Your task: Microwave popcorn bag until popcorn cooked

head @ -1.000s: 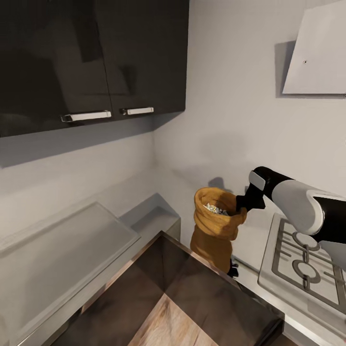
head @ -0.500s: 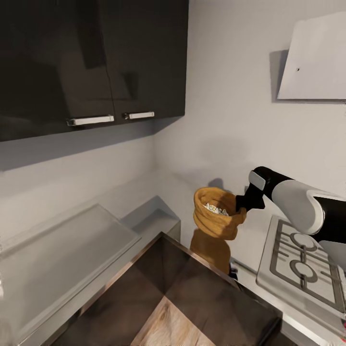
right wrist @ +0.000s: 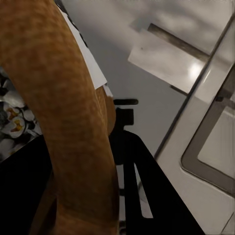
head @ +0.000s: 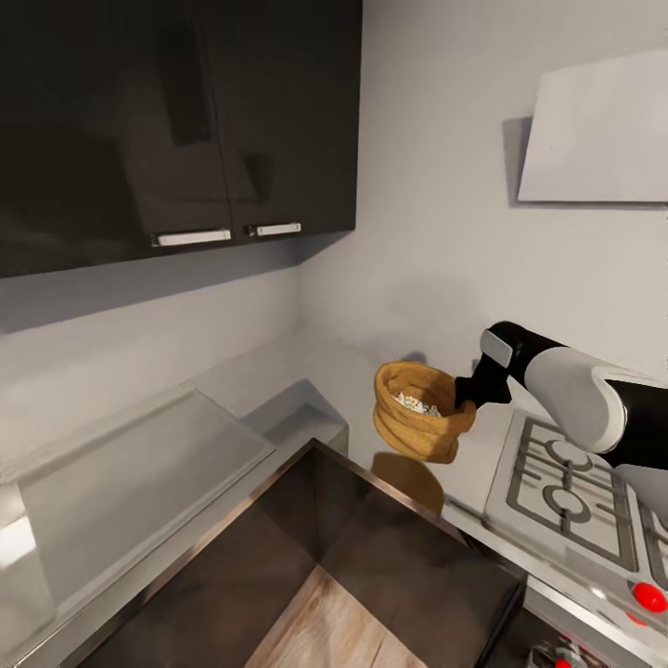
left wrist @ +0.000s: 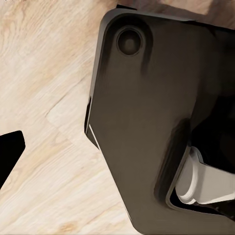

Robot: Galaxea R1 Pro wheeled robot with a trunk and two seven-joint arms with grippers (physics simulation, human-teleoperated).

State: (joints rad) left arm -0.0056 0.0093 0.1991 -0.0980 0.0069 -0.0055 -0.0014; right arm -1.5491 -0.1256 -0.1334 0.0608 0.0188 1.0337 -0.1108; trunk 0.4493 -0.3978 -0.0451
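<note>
Head view: right arm comes in from the right edge, white forearm, black wrist, right gripper [head: 461, 394] clamped on the rolled rim of the popcorn bag [head: 417, 431], fingers closed on the cloth. Bag hangs in the air above the countertop [head: 278, 380], apart from it, its tan reflection on the grey slab below. Bag mouth open and tipped slightly toward the camera, popcorn [head: 417, 404] visible inside as small whitish pieces. Gas hob [head: 566, 482] just right of the bag, under the arm; red knob [head: 650, 597] at lower right. Flat white hood [head: 594, 130] on the wall upper right. Dark glossy wall cabinets [head: 176, 121] upper left with two pale bar handles. Grey flat lid-like panel [head: 121, 482] on the counter at left. Dark cabinet front and a strip of light wood floor [head: 325, 631] at the bottom. Left wrist view: pointing down at the wood floor [left wrist: 44, 98], big dark robot base part [left wrist: 156, 122] with a pale cylinder piece at its edge; a black finger tip [left wrist: 10, 149] at the frame edge, left gripper state cannot be told. Right wrist view: bag rim [right wrist: 63, 98] very close, orange-tan weave, pinched at the gripper; popcorn [right wrist: 12, 120] seen inside the mouth; hob edge [right wrist: 210, 147] and grey counter beyond.
</note>
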